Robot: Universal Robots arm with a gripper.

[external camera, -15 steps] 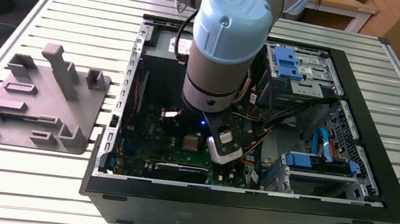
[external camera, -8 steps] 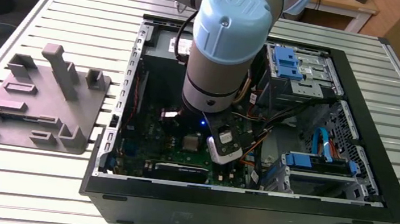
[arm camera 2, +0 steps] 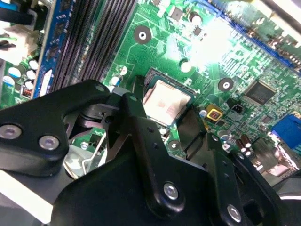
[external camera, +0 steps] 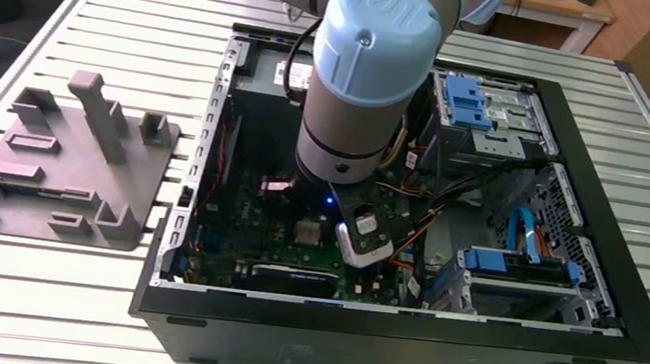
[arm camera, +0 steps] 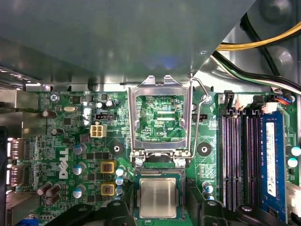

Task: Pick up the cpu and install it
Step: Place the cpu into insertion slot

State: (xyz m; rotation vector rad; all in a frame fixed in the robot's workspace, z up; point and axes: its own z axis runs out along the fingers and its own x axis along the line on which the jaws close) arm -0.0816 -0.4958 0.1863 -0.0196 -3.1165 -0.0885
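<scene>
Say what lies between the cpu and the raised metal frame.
In the first wrist view, the frame's hinge and the socket's dark rim lie between the cpu and the raised metal frame.

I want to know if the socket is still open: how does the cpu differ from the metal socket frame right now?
The cpu lies flat in the dark socket; the metal socket frame is swung open, off the socket. The cpu is a solid plate, while the frame has an open window with the green motherboard showing through. The cpu's top looks dull and pale; the frame glints brighter. Both are squarish and silvery.
</scene>
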